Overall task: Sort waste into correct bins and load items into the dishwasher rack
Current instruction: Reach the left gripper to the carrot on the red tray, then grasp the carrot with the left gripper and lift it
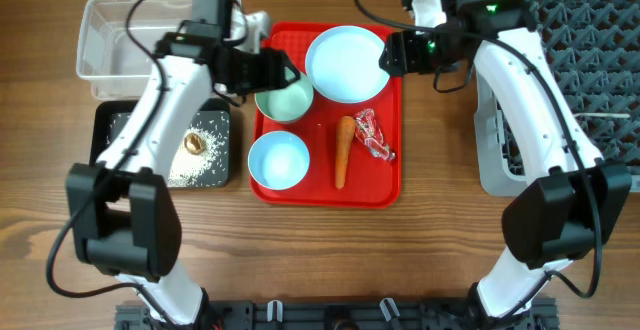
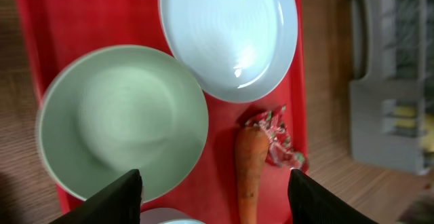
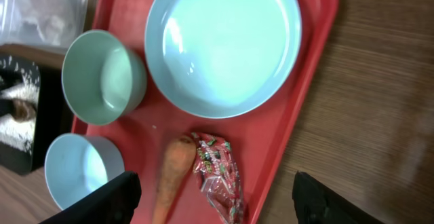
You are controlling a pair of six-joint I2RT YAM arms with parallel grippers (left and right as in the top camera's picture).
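On the red tray (image 1: 322, 192) lie a pale-blue plate (image 1: 345, 63), a mint bowl (image 1: 285, 100), a blue bowl (image 1: 278, 160), an orange carrot (image 1: 343, 152) and a red-and-silver wrapper (image 1: 372, 135). My left gripper (image 2: 213, 197) hangs open above the tray, with the mint bowl (image 2: 122, 122) and the carrot (image 2: 249, 170) under it and nothing held. My right gripper (image 3: 217, 200) is also open and empty, above the right rim of the plate (image 3: 224, 41). Rice (image 1: 205, 160) and a brown lump (image 1: 193, 143) lie in the black tray (image 1: 105, 130).
The clear tub (image 1: 120, 50) stands behind the black tray at the far left. The grey dishwasher rack (image 1: 590, 30) fills the right side of the table. Bare wood lies in front of the red tray.
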